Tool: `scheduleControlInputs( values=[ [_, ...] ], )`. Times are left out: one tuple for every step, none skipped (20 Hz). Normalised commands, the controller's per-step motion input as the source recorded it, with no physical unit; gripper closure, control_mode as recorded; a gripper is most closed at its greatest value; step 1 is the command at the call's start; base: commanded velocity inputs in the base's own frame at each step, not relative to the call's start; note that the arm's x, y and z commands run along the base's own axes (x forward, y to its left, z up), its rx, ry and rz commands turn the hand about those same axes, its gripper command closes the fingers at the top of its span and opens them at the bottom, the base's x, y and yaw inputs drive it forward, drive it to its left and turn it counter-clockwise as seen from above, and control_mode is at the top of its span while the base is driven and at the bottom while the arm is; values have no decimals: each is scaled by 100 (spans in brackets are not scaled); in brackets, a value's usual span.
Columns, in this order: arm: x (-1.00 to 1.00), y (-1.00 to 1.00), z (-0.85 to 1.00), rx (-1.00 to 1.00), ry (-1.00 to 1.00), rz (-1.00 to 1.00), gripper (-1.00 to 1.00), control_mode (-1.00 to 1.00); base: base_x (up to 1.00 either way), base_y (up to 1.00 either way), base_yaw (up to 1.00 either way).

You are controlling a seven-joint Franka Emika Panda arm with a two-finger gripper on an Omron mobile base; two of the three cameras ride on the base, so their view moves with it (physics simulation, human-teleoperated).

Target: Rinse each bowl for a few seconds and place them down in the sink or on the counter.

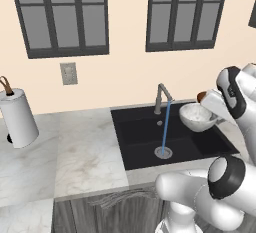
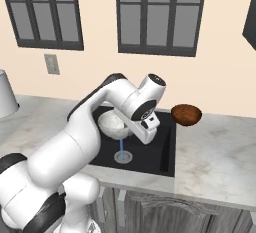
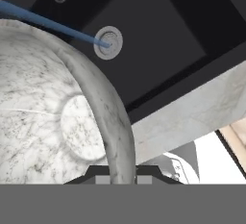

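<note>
White marbled bowl (image 1: 198, 116) pinched by its rim in the gripper (image 3: 121, 172) over the sink (image 1: 140, 142).

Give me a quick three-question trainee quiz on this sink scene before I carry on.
1. True or false: the tap is running.
2. Which bowl does the gripper hold: A) white marbled bowl, B) reddish-brown bowl?
3. Fill in: the reddish-brown bowl sits on the counter to the ____ of the sink, seen from the robot.

Key: 1 true; 2 A; 3 right.
</note>
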Motion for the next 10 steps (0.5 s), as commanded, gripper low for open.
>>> scheduleControlInputs(
  values=[
    [26, 3, -12, 0, 0, 0, 100, -100, 0, 0, 0],
    [26, 1, -15, 0, 0, 1, 100, -100, 0, 0, 0],
    [26, 0, -15, 0, 0, 1, 100, -100, 0, 0, 0],
    [27, 0, -17, 0, 0, 1, 100, -100, 0, 0, 0],
    [28, 0, -18, 1, 0, 1, 100, -100, 0, 0, 0],
    [30, 0, -21, 2, 0, 1, 100, -100, 0, 0, 0],
    [31, 0, -22, 2, 1, 1, 100, -100, 0, 0, 0],
    [31, 0, -23, 1, 1, 0, 100, -100, 0, 0, 0],
    [31, 0, -21, 1, 1, 0, 100, -100, 0, 0, 0],
    [30, 0, -21, 2, 0, 0, 100, -100, 0, 0, 0]
  ],
)
